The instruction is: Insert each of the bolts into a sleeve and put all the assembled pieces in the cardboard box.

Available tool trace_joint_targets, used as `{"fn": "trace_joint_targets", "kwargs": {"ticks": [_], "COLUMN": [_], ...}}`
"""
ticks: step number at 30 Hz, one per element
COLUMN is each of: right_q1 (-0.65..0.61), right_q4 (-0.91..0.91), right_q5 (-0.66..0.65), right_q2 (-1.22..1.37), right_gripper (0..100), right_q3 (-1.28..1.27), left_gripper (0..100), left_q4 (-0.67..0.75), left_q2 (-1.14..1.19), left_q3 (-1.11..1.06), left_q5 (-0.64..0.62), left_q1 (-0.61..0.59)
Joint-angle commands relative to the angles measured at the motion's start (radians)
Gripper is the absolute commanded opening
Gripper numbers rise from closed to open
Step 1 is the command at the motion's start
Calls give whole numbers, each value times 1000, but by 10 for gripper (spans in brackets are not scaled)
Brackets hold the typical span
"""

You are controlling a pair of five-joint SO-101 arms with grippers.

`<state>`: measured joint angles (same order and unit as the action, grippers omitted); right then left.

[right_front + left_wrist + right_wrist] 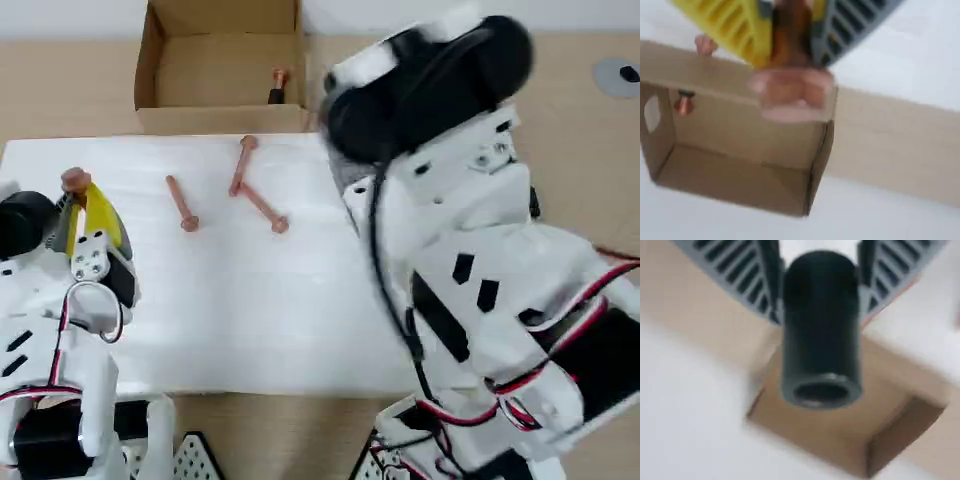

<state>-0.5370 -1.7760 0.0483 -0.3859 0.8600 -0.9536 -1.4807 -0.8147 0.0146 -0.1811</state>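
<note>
My left gripper (78, 200) is at the left edge of the white mat, shut on a copper bolt (75, 180) whose head points up; in the left wrist view the bolt (790, 55) sits between the yellow and grey fingers. My right gripper (820, 270) is shut on a black sleeve (821, 330) with its open bore facing the camera. Three loose bolts lie on the mat: (182, 204), (243, 164), (264, 208). The cardboard box (160, 45) stands at the back and holds one assembled piece (277, 86).
The white mat (260, 310) covers most of the table between the arms. The right arm's body (470, 230) rises high over the mat's right side. A round grey fitting (616, 76) sits in the tabletop at the far right.
</note>
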Motion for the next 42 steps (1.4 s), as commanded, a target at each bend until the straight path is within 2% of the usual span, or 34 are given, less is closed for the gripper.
{"fn": "trace_joint_targets", "kwargs": {"ticks": [1, 3, 6, 11, 13, 26, 32, 35, 39, 42], "right_q1": [-12, -13, -85, -328, -384, -386, -315, -297, -295, -298], "right_q4": [-9, 15, 77, 198, 272, 908, 1274, 1433, 1533, 1539], "right_q5": [144, 163, 161, 107, 78, 77, 74, 25, -54, -75], "right_q2": [-97, -134, -185, -285, -326, -725, -921, -1020, -1145, -1234], "right_gripper": [10, 10, 10, 10, 10, 10, 10, 10, 10, 9], "right_q3": [-236, -355, -506, -707, -783, -1590, -2058, -2204, -2338, -2422], "left_gripper": [9, 9, 9, 9, 9, 7, 6, 6, 6, 6], "left_q4": [37, 44, 77, 192, 227, 241, 198, 163, 123, 98], "left_q2": [-10, -10, -10, -10, -10, -10, -10, -10, -10, -10], "left_q3": [14, 14, 14, 14, 14, 14, 32, 54, 55, 69], "left_q5": [-8, -8, -5, -3, -3, -8, -9, -9, -11, -55], "left_q1": [-2, -2, -2, -2, -6, 6, 170, 253, 315, 364]}}
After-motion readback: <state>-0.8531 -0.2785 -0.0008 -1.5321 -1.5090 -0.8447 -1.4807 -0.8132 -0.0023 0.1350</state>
